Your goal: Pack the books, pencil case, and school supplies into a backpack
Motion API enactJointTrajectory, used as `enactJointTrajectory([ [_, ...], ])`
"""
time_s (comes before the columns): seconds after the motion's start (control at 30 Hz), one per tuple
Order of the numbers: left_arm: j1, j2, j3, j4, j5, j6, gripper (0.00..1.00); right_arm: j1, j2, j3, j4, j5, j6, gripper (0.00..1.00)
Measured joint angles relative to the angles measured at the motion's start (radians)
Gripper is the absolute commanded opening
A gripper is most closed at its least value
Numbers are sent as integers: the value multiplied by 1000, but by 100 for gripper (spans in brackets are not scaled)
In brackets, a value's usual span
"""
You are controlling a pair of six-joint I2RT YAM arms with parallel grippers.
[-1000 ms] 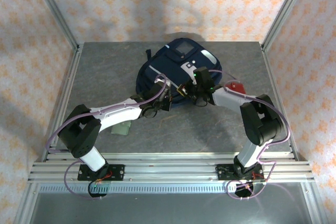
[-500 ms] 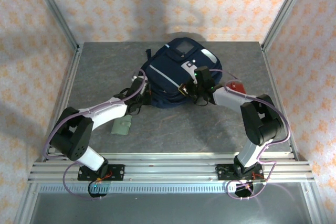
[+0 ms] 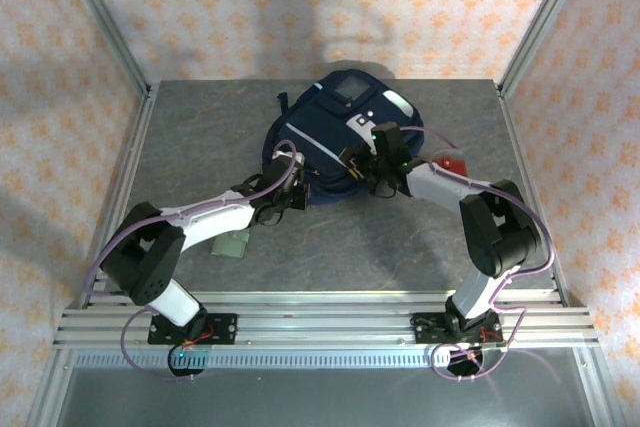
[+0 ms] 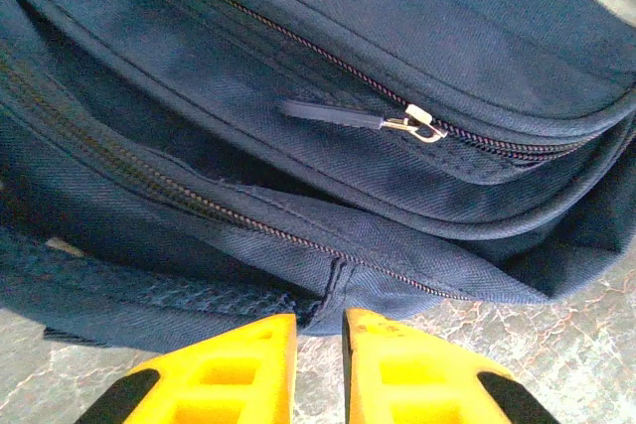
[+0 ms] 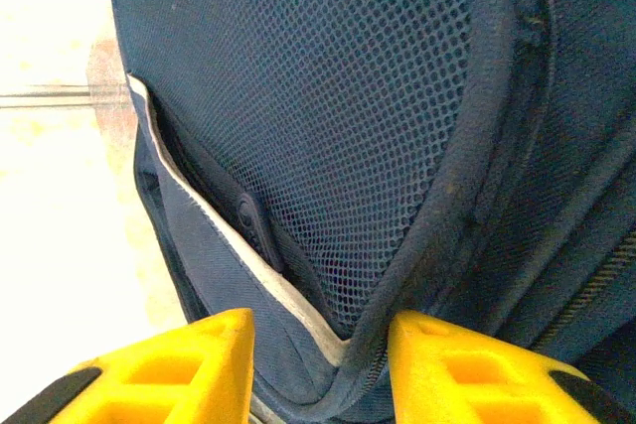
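Top external: worktop [image 3: 200, 137] carries the backpack [image 3: 330, 142], lying flat, centre-back. Right hand [image 5: 320, 330] is released, fingers straddling the backpack's mesh-pocket seam without pinching it. Left hand [image 4: 318, 317] is slightly parted and empty, at the backpack's near edge. Pale green wallet [image 3: 232, 244] sits by the left arm, red square [image 3: 452, 163] just right of the backpack.

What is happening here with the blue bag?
Two robot arms work at a navy backpack on the table. The left gripper is at its edge, jaws slightly apart and empty. The right gripper has its jaws apart around a seam of the bag. A pale green wallet and a small red item lie outside it.
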Motion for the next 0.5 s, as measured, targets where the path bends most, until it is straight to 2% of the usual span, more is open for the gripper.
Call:
enactJointTrajectory([
  [0.27,-2,82,8,29,25,0,16,10,69,16,28,1,53,38],
  [0.33,-3,91,17,40,26,0,16,11,82,24,25,9,73,28],
  [0.4,-3,94,19,42,27,-1,16,12,88,24,21,19,96,4],
  [0.43,-3,95,19,43,27,-1,16,12,90,24,22,23,108,0],
  [0.5,-3,95,19,43,26,-1,16,12,91,24,24,29,127,0],
])
